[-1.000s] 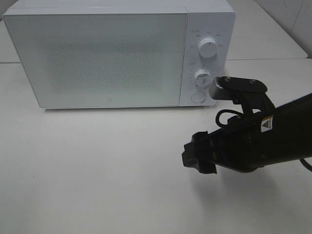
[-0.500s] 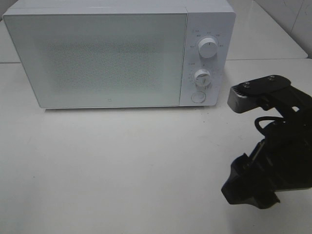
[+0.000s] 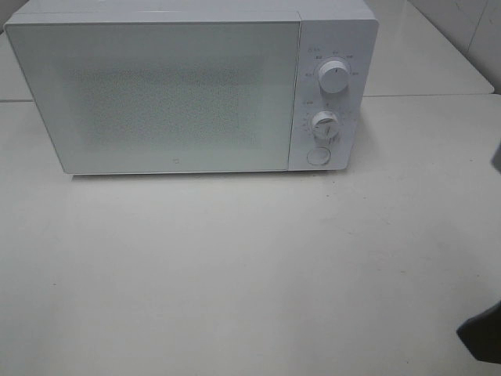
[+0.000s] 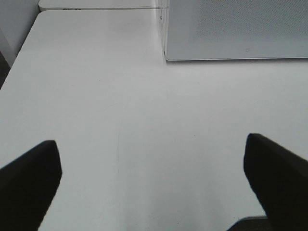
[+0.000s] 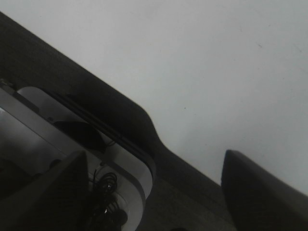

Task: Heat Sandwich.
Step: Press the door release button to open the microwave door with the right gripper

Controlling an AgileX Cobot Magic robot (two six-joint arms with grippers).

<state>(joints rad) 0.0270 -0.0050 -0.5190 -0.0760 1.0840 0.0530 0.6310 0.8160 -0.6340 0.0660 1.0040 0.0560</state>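
The sandwich is not in view in any frame, and neither is a pink plate. The white microwave (image 3: 188, 86) stands at the back of the table with its door (image 3: 156, 94) closed; its front corner shows in the left wrist view (image 4: 236, 29). My left gripper (image 4: 154, 192) is open and empty, low over bare table, some way in front of the microwave. My right gripper (image 5: 154, 202) is open and empty, out past the table's edge. In the high view only a dark piece of the right arm (image 3: 481, 333) shows at the bottom right corner.
The microwave's panel has two knobs (image 3: 334, 78) (image 3: 324, 125) and a round button (image 3: 317, 156). The white table (image 3: 235, 266) spreads in front of it. The right wrist view shows the table's edge (image 5: 144, 120) and a pale machine base with cables (image 5: 72, 144) below.
The right arm has drawn back from the microwave's panel, down and to the right, almost out of the high view. The microwave has not changed.
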